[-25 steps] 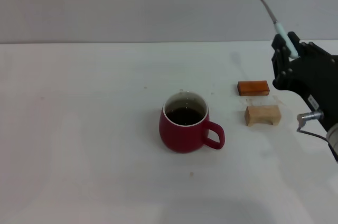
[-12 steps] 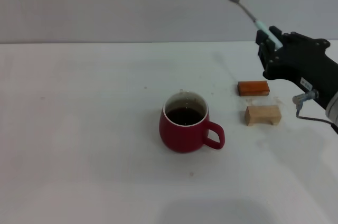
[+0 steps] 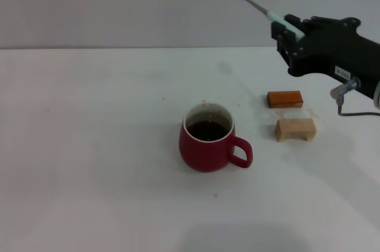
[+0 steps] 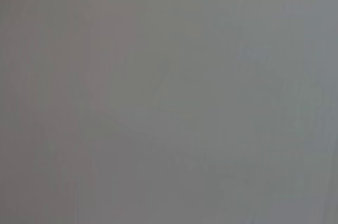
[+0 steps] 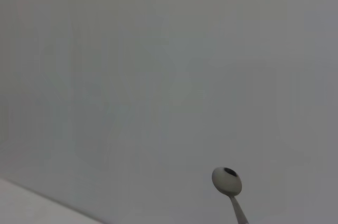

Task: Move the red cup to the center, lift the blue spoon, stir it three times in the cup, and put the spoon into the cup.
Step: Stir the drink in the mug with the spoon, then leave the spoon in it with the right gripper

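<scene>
The right gripper [image 3: 289, 28] holds the spoon [image 3: 252, 3] clamped by its pale handle, bowl pointing up and away from the fingers, high above the table [image 3: 89, 145], while the cup [image 3: 208, 138] sits well below and to the gripper's left, dark liquid inside, handle turned toward the gripper's side. To stir well, it likely needs to tip the bowl downward, centre it over the white rim and lower gently so nothing slops. Two wooden blocks [image 3: 285, 98] lie almost under the gripper on the plain white table, a bare grey wall [image 3: 119, 2] behind; the left gripper is out of sight.
</scene>
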Action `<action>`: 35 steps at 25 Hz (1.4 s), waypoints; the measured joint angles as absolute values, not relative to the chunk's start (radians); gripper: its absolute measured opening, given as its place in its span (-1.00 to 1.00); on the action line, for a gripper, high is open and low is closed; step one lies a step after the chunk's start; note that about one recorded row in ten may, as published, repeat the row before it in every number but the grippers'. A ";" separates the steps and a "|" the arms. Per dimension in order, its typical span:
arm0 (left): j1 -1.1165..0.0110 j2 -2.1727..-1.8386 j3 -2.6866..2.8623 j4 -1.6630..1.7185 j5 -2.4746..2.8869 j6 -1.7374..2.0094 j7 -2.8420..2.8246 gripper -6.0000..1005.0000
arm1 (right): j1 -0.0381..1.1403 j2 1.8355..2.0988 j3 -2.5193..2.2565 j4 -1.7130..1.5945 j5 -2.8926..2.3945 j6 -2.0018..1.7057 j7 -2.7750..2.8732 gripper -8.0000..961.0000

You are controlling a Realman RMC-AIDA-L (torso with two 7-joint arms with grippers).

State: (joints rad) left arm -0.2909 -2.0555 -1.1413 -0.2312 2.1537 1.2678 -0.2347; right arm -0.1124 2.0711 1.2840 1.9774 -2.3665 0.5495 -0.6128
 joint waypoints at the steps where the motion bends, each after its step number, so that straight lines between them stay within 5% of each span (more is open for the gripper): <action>1: -0.291 -2.056 -1.141 -0.233 2.154 1.267 -0.235 0.71 | -0.090 2.072 1.308 2.008 -2.364 0.617 -0.596 -0.66; 35: -0.326 -2.058 -1.141 -0.224 2.154 1.253 -0.235 0.71 | 0.393 2.071 1.668 2.020 -2.357 1.378 -0.353 -0.66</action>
